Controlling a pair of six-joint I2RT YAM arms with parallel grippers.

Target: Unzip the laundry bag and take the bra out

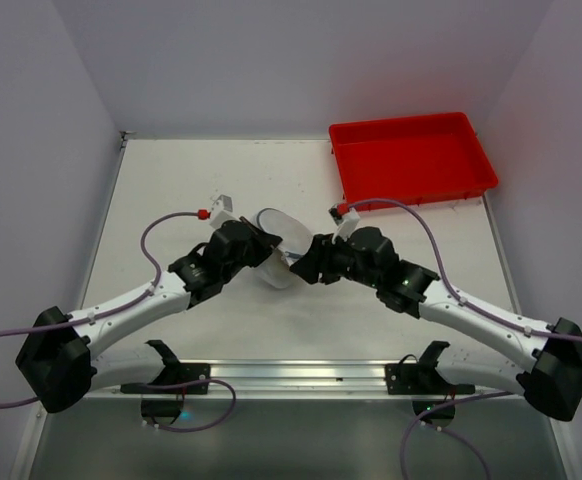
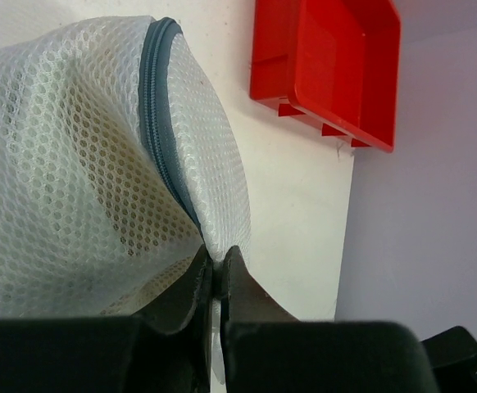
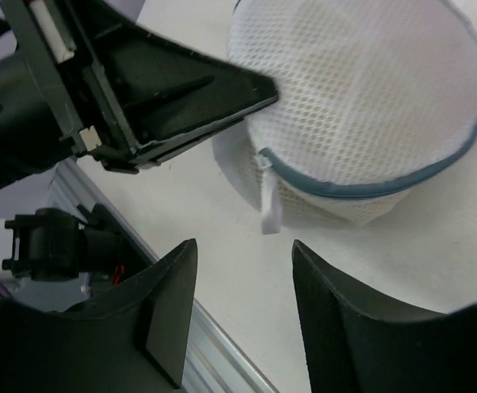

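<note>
The laundry bag sat approx. mid-worktop, between the two arms and lifted on one side so its round face tilted up in the top view. We saw white mesh w/ a blue-grey zipper band round the edge, and the band looked closed along every stretch we could see.

Left end effector: narrow, jaws nearly together, pinching a fold of the bag's mesh right at the low end of the zipper band. The left wrist view showed the fabric bunched into the tips.

Right end effector: wide, holding nothing. It hung just short of the bag on the opp. side. A white pull tab dangled from the zip at the bag's near edge, in line w/ the gap between the right fingers but apart from both. In the right wrist view one left finger lay against the bag's upper left.

The bra: we couldn't make it out as a shape. Only a faint yellowish tint showed behind the mesh, so we couldn't say more than that.

A red tray stood at the far right corner of the worktop, well apart from the bag and both arms.
</note>
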